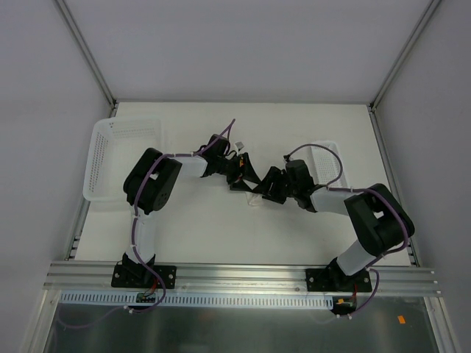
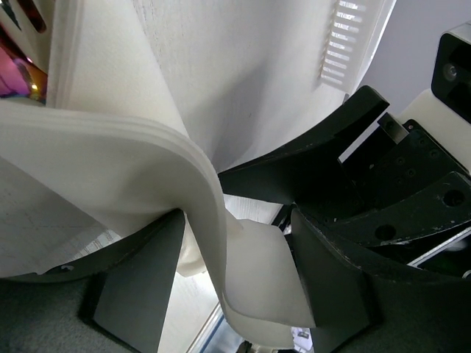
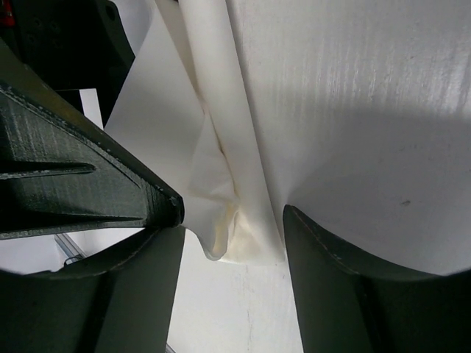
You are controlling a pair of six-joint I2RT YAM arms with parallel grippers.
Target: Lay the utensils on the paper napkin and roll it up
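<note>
Over the middle of the table (image 1: 213,235), both arms are being held bent inward at the elbow. The left gripper (image 1: 237,175) and the right gripper (image 1: 271,190) are being pointed at each other, nearly touching.

The paper napkin (image 2: 147,169) is resting on the table between them, partly curled up into a loose fold. In the left wrist view the fold is lying between the left fingers (image 2: 140,287), filling their gap from one to the other, but those jaws are not clenched on the paper. In the right wrist view a crumpled edge of the napkin is lying between the right fingers (image 3: 346,294), but whether it is being pinched cannot be told.

What may be the spoon (image 2: 18,77) is being shown only as a gold-pink gleam at the upper left edge of the left wrist view. The fork is being hidden from every view.

The white table is being enclosed by grey walls (image 1: 44,110), with an aluminium rail (image 1: 243,276) carrying the arm bases along its near edge. A large white basket (image 1: 118,158) is sitting at the far left, and a smaller basket (image 1: 327,163) is being partly covered by the right arm.
</note>
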